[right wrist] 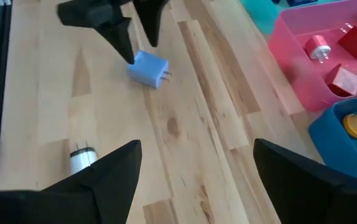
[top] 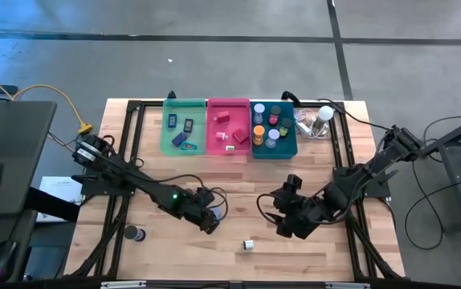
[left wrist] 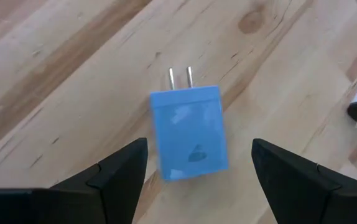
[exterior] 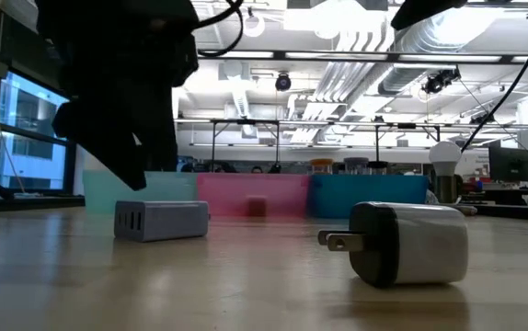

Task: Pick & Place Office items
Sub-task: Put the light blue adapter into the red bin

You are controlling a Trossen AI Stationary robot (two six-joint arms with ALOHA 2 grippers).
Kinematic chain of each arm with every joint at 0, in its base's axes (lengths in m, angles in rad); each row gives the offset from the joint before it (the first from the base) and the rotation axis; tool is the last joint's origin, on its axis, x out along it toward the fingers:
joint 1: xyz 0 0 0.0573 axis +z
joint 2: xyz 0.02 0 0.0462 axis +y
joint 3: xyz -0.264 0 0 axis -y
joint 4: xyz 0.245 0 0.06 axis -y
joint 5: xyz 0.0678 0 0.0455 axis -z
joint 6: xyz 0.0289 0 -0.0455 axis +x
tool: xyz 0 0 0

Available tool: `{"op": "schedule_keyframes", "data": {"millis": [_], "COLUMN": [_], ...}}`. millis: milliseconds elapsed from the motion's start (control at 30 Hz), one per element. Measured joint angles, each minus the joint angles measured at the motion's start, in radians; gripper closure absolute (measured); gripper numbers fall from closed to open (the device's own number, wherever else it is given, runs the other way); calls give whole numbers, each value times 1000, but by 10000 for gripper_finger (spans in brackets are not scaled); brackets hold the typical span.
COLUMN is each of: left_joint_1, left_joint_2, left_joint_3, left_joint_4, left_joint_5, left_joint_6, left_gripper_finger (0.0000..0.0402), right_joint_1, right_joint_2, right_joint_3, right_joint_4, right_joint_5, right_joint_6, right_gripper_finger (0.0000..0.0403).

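High view: the left gripper (top: 211, 222) sits low at centre, jaws wide, empty; its target is hidden beneath it. The right gripper (top: 289, 225) waits at its 3 o'clock, also wide and empty.

Low view: the blue charger (exterior: 161, 221) lies flat on the table (exterior: 246, 285), the white plug (exterior: 402, 243) at its 3 o'clock — the bins behind are blurred.

Left wrist: the charger (left wrist: 190, 132) lies between the fingers (left wrist: 119, 168), untouched. Best to descend straight and close across its flat sides, clear of the prongs.

Right wrist: prongs face the pink bin (right wrist: 328, 62); the white plug is partly hidden.
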Motion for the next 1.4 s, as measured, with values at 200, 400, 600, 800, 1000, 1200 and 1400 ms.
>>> {"op": "schedule_keyframes", "data": {"millis": [200,400,600,800,1000,1200,1400], "left_joint_1": [1,12,17,17,25,24,24], "left_joint_2": [35,47,48,79,114,126,136], "left_joint_3": [0,0,0,3,1,1,1], "left_joint_4": [65,64,62,62,54,47,47], "left_joint_5": [-5,-28,-45,-55,-34,-41,-52], "left_joint_6": [33,37,37,35,33,37,47], "left_gripper_finger": [121,121,121,121,121,121,122], "right_joint_1": [29,50,68,71,71,71,71], "right_joint_2": [0,0,0,0,0,0,0], "right_joint_3": [0,0,0,0,0,0,0], "right_joint_4": [0,0,-2,-2,-2,0,1], "right_joint_5": [0,-1,-1,-1,-1,-1,2], "right_joint_6": [-2,-9,-30,-36,-55,-55,-55], "right_gripper_finger": [104,104,104,104,104,104,104]}}
